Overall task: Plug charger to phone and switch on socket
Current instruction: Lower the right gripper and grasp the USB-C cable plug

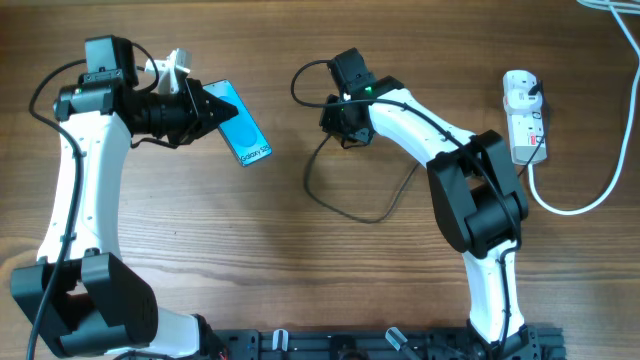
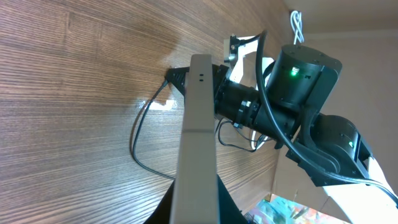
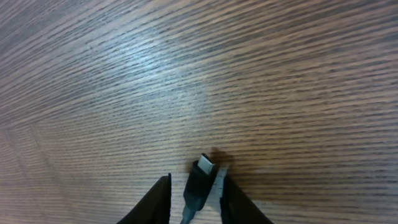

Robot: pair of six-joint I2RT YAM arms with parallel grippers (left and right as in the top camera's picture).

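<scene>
Loose between your right gripper's open fingers, the charger [image 3: 202, 174] plug tip protrudes; your left gripper [image 1: 220, 110] grasps the phone [image 1: 248, 135], screen facing up.

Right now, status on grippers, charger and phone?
Left gripper shut on phone. Right gripper open around charger plug, not yet at phone. Socket untouched, nothing between them.

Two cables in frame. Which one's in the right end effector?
The thin black charger cable: its metal-tipped plug sits in the right end effector. The thick white lead lies by the socket, untouched.
</scene>
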